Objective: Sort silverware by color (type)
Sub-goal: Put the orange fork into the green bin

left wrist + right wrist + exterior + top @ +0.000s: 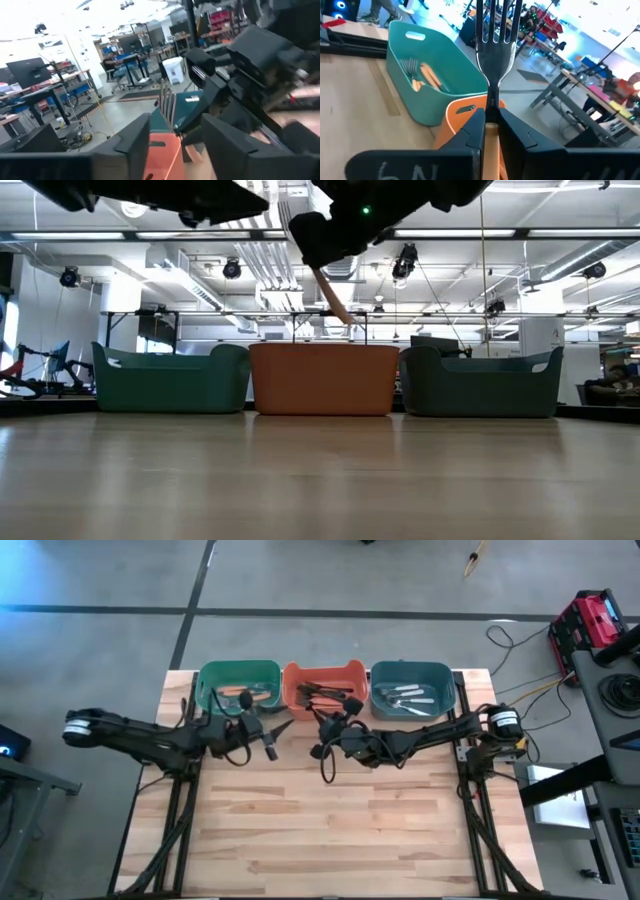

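My right gripper (322, 728) is shut on an orange-handled fork (493, 55). It holds the fork above the table, on the near side of the orange bin (322, 688). The fork's metal tines point upward. In the low view the fork's handle (333, 298) slants down below the dark gripper. My left gripper (278, 728) is open and empty, just left of the right one and facing it. Its fingers (135, 140) stand partly open. My right gripper pinches the fork's orange handle just behind the metal neck (491, 131) between its two fingers. The fork lies across the fingers, with the tines above them. It is lifted clear of the table and tilted, with the handle's free end (345, 315) lowest.
Three bins stand in a row at the table's far edge. The green bin (238, 688) holds orange-handled forks, the orange bin holds dark-handled forks, and the blue bin (411, 690) holds white or silver ones. Bare wooden table (340, 830) stretches toward the near edge.
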{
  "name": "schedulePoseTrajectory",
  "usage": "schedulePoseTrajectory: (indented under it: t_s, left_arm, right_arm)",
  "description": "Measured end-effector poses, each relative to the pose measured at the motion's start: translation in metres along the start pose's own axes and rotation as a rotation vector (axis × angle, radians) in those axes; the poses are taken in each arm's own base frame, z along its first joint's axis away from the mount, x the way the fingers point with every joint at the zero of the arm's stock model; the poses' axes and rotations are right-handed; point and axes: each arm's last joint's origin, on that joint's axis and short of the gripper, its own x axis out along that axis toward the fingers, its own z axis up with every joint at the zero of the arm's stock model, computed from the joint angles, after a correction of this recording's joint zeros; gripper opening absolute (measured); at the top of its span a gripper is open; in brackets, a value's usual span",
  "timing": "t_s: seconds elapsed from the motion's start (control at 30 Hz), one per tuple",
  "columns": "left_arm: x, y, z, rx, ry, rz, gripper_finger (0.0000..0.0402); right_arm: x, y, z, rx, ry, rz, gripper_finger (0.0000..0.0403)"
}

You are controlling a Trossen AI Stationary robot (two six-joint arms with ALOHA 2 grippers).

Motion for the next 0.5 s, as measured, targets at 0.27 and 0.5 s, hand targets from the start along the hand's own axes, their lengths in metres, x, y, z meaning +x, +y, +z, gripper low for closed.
schedulePoseTrajectory:
  t_s: [0.27,0.5]
  left_arm:
    - [0.021,-0.009,-0.011,-0.012,-0.04,0.076,0.0221]
    - [0.033,-0.019,-0.018,-0.038,-0.087,0.091,0.0223]
  right_arm:
    - [0.001,-0.002,0.003,-0.039,-0.002,-0.009,0.0028]
    - [0.002,-0.002,0.002,-0.058,0.001,-0.009,0.0028]
